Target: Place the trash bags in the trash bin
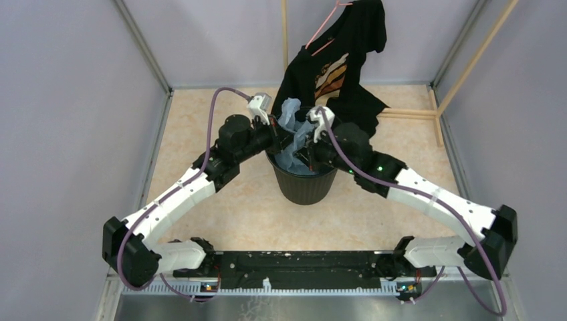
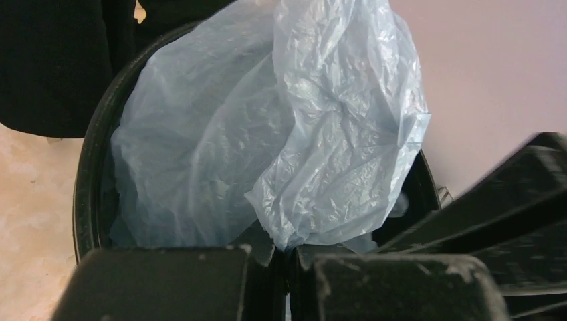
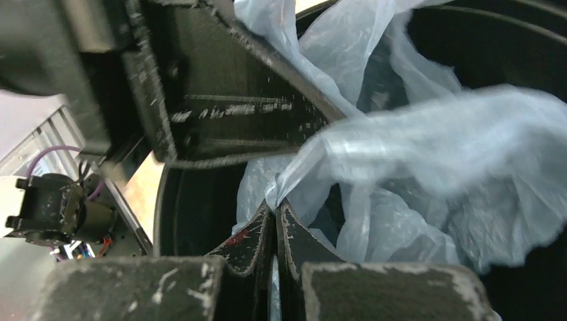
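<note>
The pale blue trash bag hangs over and into the round black trash bin at the table's middle. My left gripper is shut on a fold of the bag, seen in the left wrist view, where the bag is held up over the bin's open mouth. My right gripper is shut on another fold of the bag, seen in the right wrist view, just inside the bin, with the bag bunched beyond it. Both grippers meet above the bin's mouth.
A black T-shirt with an orange print hangs on a pink hanger right behind the bin, its hem on the table. Wooden rods lean at the back right. Grey walls enclose the table on three sides.
</note>
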`<act>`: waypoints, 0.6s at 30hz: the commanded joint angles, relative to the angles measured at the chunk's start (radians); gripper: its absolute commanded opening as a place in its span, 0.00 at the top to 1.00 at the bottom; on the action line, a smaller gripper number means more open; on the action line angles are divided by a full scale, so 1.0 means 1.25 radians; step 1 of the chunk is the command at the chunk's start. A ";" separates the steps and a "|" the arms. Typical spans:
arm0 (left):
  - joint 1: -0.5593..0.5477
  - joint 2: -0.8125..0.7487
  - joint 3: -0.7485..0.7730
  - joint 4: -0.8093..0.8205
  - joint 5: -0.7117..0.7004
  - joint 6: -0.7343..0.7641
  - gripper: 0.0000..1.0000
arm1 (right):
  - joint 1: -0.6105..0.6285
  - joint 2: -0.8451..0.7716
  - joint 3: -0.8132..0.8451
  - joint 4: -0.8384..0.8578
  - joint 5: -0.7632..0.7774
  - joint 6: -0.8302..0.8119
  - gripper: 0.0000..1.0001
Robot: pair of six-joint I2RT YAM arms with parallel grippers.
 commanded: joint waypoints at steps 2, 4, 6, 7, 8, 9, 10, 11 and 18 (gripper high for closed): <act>0.001 -0.048 -0.040 0.038 -0.012 0.012 1.00 | 0.007 0.121 0.117 -0.085 -0.049 0.018 1.00; 0.000 -0.078 -0.044 0.000 -0.032 0.009 0.93 | 0.007 0.138 0.109 -0.075 -0.041 0.025 1.00; 0.001 -0.106 -0.029 -0.056 -0.056 0.009 0.82 | 0.007 0.144 0.100 -0.069 -0.032 0.027 1.00; 0.001 -0.116 -0.016 -0.089 -0.065 0.012 0.76 | 0.007 0.144 0.101 -0.069 -0.030 0.023 1.00; 0.001 -0.125 -0.001 -0.120 -0.074 0.016 0.71 | 0.007 0.139 0.103 -0.070 -0.030 0.019 1.00; 0.001 -0.133 0.015 -0.154 -0.088 0.022 0.61 | 0.008 0.131 0.104 -0.066 -0.033 0.011 1.00; 0.001 -0.140 0.031 -0.183 -0.099 0.028 0.51 | 0.007 0.120 0.102 -0.060 -0.035 0.006 1.00; 0.001 -0.146 0.048 -0.208 -0.111 0.037 0.43 | 0.007 0.105 0.100 -0.051 -0.036 0.002 1.00; 0.000 -0.078 0.203 -0.301 -0.132 0.116 0.09 | 0.008 0.041 0.097 -0.040 -0.033 -0.020 1.00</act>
